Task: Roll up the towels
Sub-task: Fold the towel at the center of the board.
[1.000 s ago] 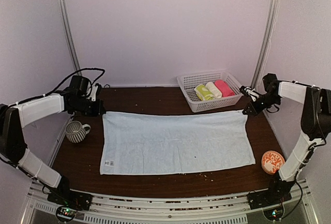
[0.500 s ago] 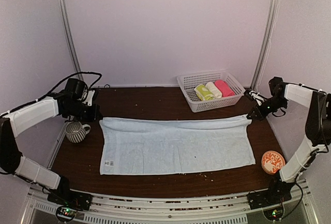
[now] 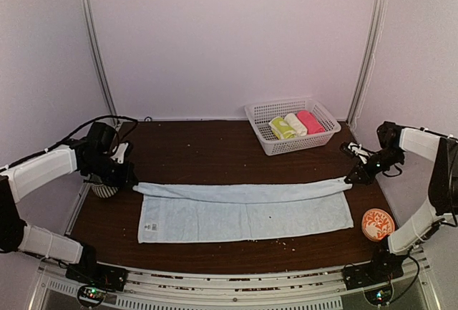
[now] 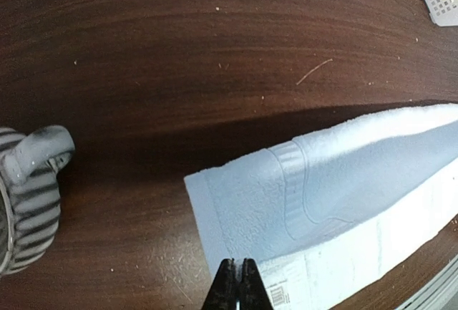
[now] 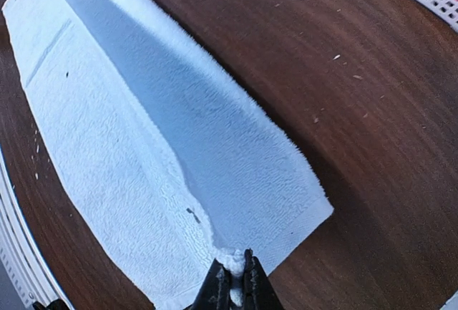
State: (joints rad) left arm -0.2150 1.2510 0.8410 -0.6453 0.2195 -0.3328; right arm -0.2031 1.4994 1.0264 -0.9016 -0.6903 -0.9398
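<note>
Two far corners of blue towel (image 3: 243, 213) pinched, left gripper (image 3: 133, 182), right gripper (image 3: 349, 179)

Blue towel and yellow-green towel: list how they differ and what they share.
The blue towel lies unrolled on the table; the yellow-green towel sits rolled in the basket. The blue towel is plain and larger; the yellow-green towel has white in it. Both are cloth.
</note>
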